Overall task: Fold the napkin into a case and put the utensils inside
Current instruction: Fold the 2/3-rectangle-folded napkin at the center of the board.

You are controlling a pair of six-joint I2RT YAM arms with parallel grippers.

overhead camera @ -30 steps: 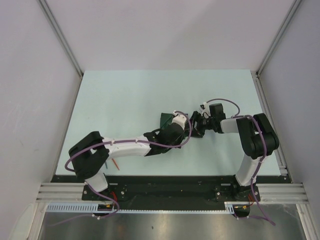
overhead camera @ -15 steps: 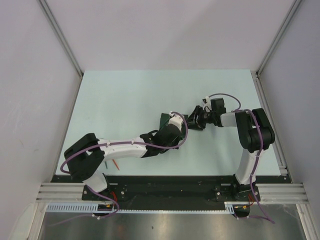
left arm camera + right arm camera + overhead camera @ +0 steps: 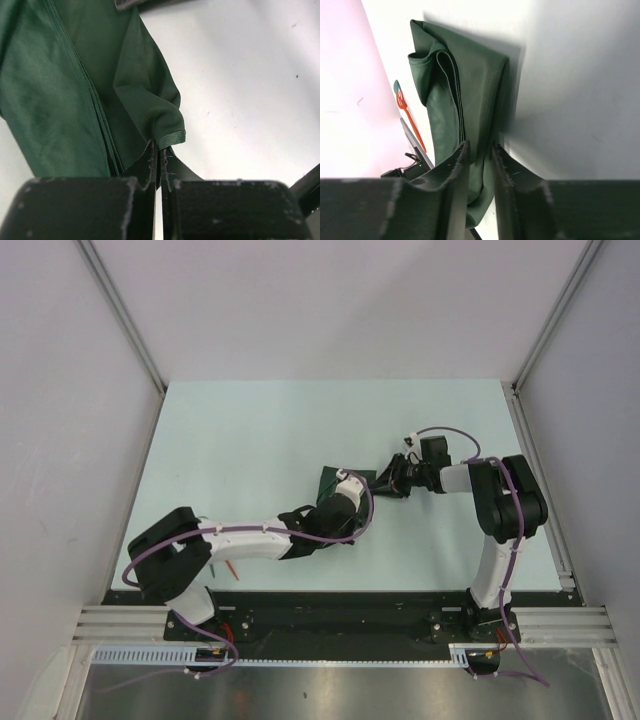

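Left wrist view: left fingers (image 3: 158, 165) pinch the napkin (image 3: 65, 95) corner; right wrist view: right fingers (image 3: 479, 172) nearly closed around its edge.

napkin (image 3: 330, 483), utensils (image 3: 231, 569) on table (image 3: 250, 430)

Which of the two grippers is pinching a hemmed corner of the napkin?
The left gripper: shut on the napkin's hemmed corner. The right gripper straddles a folded edge instead.

We see the napkin (image 3: 330, 483) lying near the middle of the counter (image 3: 250, 430), between the two arms. The left gripper (image 3: 347, 484) sits over its near side; the right gripper (image 3: 388, 480) meets its right edge. The utensils (image 3: 228, 569) lie side by side well to the left, by the counter's near edge, partly under the left arm (image 3: 240, 538).
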